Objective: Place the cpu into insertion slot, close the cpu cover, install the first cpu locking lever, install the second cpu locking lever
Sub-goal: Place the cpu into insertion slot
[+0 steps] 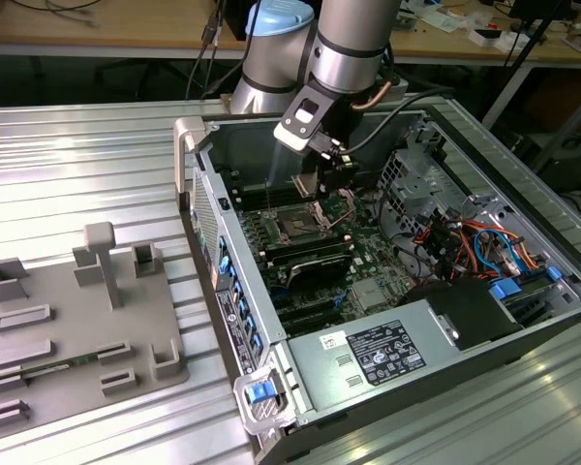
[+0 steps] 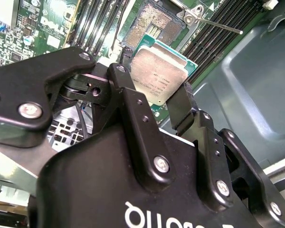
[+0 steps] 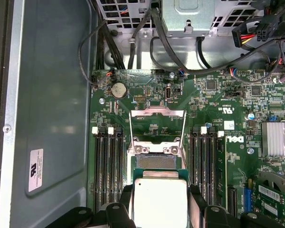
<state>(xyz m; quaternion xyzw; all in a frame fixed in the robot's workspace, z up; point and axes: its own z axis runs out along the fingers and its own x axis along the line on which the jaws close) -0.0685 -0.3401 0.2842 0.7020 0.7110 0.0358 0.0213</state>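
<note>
Holding the cpu (image 2: pixel 161 73) clamped in my gripper (image 2: pixel 154 81) just above the bare socket (image 2: pixel 152 23), I find nothing seated: cover (image 3: pixel 156 112) stands open, a lever (image 2: pixel 218 24) looks released, all four steps outstanding.

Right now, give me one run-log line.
tool: shut on cpu | cpu: held clear of socket, not seated | cpu cover: raised open
</note>
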